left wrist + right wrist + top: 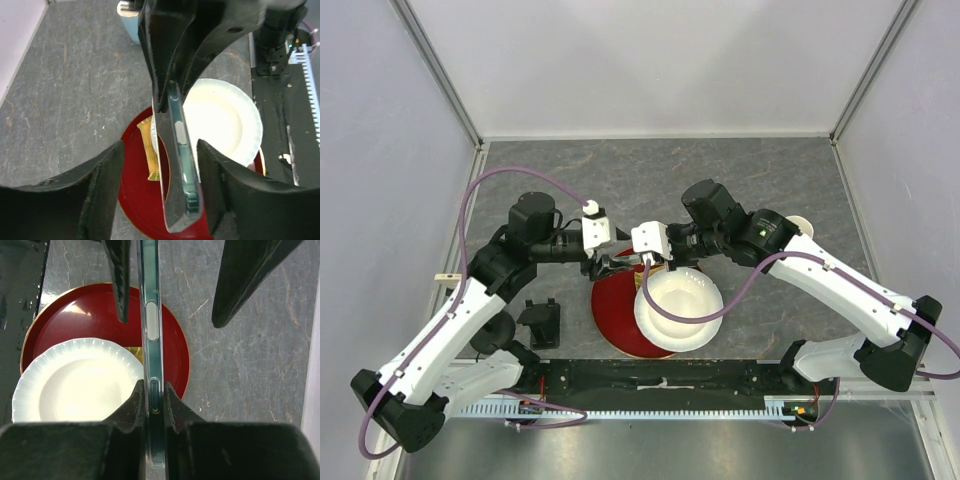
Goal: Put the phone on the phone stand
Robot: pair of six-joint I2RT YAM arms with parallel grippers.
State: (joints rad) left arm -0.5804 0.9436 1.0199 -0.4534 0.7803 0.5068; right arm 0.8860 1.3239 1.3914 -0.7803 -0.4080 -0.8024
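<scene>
1. Grey stone-look table (770,180), pale walls (380,150) — the stand (540,322) sits at the left, near the red plate (610,325).
2. Left gripper (610,266): jaws spread, straddling the phone (177,150).
3. Right gripper (154,387) pinches the phone edge-on above the red plate, well apart from the stand.
4. The wrist views show the phone's edge — and a yellow item (149,150) on the red plate, beside the white plate (225,120).
</scene>
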